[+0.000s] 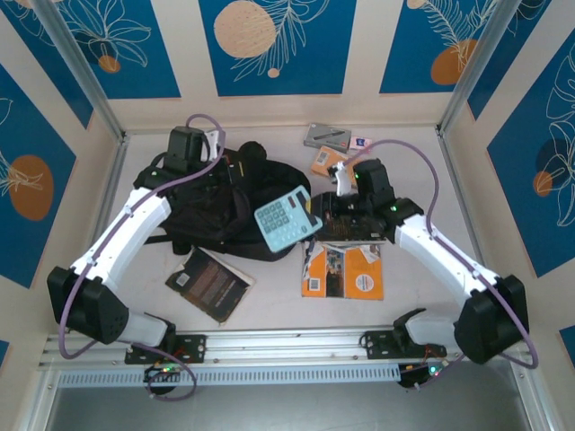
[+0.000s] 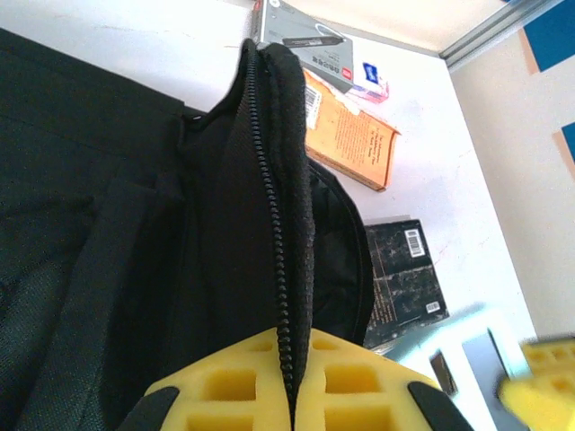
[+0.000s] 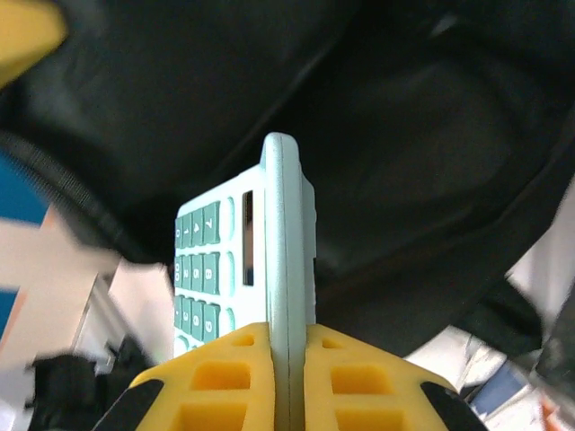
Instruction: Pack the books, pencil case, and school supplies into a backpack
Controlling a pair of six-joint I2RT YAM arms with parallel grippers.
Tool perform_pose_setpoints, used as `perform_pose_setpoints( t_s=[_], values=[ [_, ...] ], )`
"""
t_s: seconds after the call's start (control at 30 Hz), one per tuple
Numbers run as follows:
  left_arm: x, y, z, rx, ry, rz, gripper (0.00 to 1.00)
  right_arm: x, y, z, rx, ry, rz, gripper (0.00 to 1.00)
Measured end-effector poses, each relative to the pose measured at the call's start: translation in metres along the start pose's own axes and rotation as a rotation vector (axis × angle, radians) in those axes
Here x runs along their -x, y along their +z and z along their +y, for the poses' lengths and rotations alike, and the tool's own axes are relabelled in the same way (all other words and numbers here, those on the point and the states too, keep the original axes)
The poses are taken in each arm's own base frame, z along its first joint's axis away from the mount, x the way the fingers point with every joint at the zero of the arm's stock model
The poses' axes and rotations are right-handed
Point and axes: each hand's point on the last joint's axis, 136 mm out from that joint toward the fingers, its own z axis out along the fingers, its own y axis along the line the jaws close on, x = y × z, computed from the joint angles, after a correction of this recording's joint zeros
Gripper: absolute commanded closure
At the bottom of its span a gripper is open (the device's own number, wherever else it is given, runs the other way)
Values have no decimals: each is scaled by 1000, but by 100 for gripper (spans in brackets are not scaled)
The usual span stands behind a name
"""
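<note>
In the middle of the table lies the big soft black cloth backpack (image 1: 211,211). The step in hand is putting the flat teal plastic calculator (image 1: 287,223) into it. The right gripper (image 3: 287,359) is clamped tight on one end of the calculator. It holds it up in the air, with its keys facing up, just in front of the dark mouth of the bag. The left gripper (image 2: 289,382) is pinched together on the zip edge of the bag and holds it up, so the mouth gapes.

Next, I think the right arm has to push the calculator deeper, past the zip edge, and then let its fingers come apart. The left one should hold the edge up until then. If the calculator is let go too soon, it may slide off the cloth.

The view from above shows what waits on the table. There is a thin dark brown paper book (image 1: 209,283) near the left arm and a bright orange paper book (image 1: 346,269) near the right arm. A flat grey pencil case box (image 1: 326,136) sits at the far side, with a tiny pink, white and blue eraser block (image 1: 361,141) just beside it.

The left wrist view shows the zip teeth running down between the yellow fingers, and a black book with gold print (image 2: 404,278) beside the bag. The right wrist view shows the calculator's keys and the thin grip. The inside of the bag is too dark to tell what is in there.
</note>
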Motion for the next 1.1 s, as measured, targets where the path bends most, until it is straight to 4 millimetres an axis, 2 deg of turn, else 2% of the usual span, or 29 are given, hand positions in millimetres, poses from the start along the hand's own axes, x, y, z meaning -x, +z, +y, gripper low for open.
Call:
perform_pose_setpoints(
  t_s=[0.1,0.2,0.4,0.5,0.7,0.8,0.97,1.1],
  values=[
    [10,-10,-9,-8,8,-14,97,25,10,-16,-112,99,-41,100],
    [19,-17,-16,-10,26,-16,97,38,24,-31,-193,195,-50,100],
    [31,-14,-24,-7,51,19,97,46,66,-47,-237,325,-20,100],
    [32,-10,-25,-9,63,42,97,45,93,-42,-229,352,9,100],
    [30,-5,-29,-35,64,64,97,48,156,1,-166,354,54,100],
    [31,-3,-30,-45,62,68,97,43,182,17,-128,396,61,100],
    [34,-1,-32,-53,63,66,97,30,223,10,-103,525,56,92],
    [33,-1,-33,-59,62,69,97,24,258,-3,-31,611,33,73]
  ],
)
